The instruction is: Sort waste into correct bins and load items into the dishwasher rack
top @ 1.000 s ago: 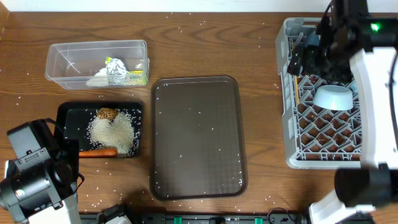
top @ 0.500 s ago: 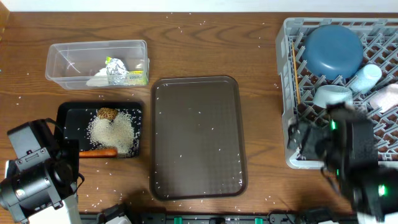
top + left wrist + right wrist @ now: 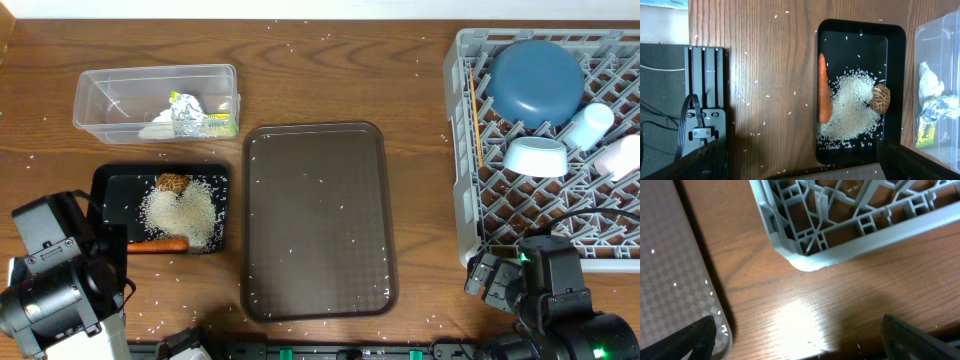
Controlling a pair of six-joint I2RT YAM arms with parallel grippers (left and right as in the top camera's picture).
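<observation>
withdrawing right gripper (image 3: 483, 283) now beside dishwasher rack (image 3: 462, 150) corner, jaws wide.

On my monitor: a grained wood table (image 3: 330, 75), a glossy clear plastic tub (image 3: 100, 72), a crinkled shiny foil ball (image 3: 186, 115), a matt grey plastic dishwasher rack (image 3: 463, 150) and a finely checkered brown serving tray (image 3: 320, 220).

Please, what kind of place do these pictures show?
Probably a test bench arranged like a canteen dish-return station: a wooden table with a grey dishwasher rack, a brown serving tray, and a black tray holding rice.
</observation>
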